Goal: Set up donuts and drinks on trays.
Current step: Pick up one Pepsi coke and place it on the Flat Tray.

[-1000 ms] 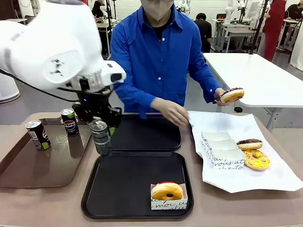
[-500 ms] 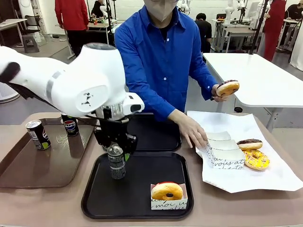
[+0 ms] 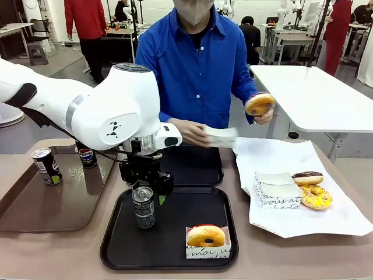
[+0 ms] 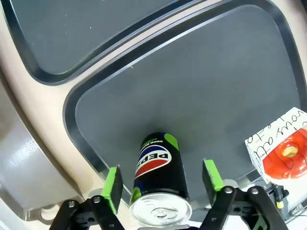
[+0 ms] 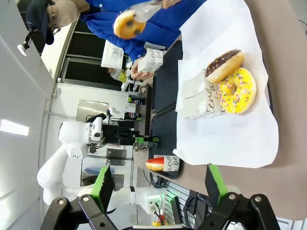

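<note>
Dark can point(image 3: 143, 207) point(image 4: 158, 167) stands upright on the near black tray point(image 3: 175, 228) point(image 4: 192, 96), in its left half, silver top up, Pepsi logo showing in my left wrist view. My left gripper point(image 3: 145, 190) point(image 4: 162, 179) sits right over it, one finger on each side of the can. Jaws are spread, and there is a gap between each green pad point(image 4: 112, 189) and the can wall, so I have no grip on it. Same tray, front right: sleeved donut point(image 3: 205, 236) point(image 4: 283, 153), orange glazed, in a white paper sleeve with black script, near the can but apart from it. Far black tray point(image 3: 186, 166) point(image 4: 72, 28) lies just beyond, the two rims side by side. Brown tray point(image 3: 46, 204) is to my left, with two more cans point(image 3: 46, 166) upright at its far end; one is partly hidden behind my arm. Across the table the person holds a glazed donut point(image 3: 259, 104) point(image 5: 127, 23) up in one hand point(image 3: 265, 114) and a paper sleeve point(image 3: 221, 136) in the other hand point(image 3: 189, 131), over the far tray's edge. To my right is a white paper sheet point(image 3: 291, 224) point(image 5: 225, 139) with a paper sleeve, a chocolate donut point(image 3: 307, 178) point(image 5: 224, 64) and a yellow donut point(image 3: 316, 196) point(image 5: 237, 90) touching each other. My right gripper point(image 5: 158, 191) hangs off to that side, jaws wide apart, nothing between them, well apart from the sheet.
</note>
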Robot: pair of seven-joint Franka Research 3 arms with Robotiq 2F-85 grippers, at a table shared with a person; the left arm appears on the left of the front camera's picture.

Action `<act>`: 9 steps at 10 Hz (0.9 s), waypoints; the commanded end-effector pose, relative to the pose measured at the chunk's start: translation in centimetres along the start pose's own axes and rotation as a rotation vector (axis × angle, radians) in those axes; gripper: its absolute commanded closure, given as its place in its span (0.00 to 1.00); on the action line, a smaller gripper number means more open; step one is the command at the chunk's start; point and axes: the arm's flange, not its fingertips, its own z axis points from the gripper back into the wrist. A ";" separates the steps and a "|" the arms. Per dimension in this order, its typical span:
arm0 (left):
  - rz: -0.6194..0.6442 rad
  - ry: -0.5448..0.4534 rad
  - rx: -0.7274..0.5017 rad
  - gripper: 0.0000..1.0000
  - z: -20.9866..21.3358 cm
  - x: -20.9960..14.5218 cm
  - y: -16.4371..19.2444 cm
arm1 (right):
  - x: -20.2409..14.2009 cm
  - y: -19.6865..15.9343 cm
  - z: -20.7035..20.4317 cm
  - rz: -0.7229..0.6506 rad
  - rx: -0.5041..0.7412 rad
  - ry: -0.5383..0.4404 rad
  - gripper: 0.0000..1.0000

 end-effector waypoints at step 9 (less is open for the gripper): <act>-0.006 -0.042 0.041 0.00 9.2 -2.8 1.6 | 0.1 0.0 0.0 0.019 0.022 -0.012 0.00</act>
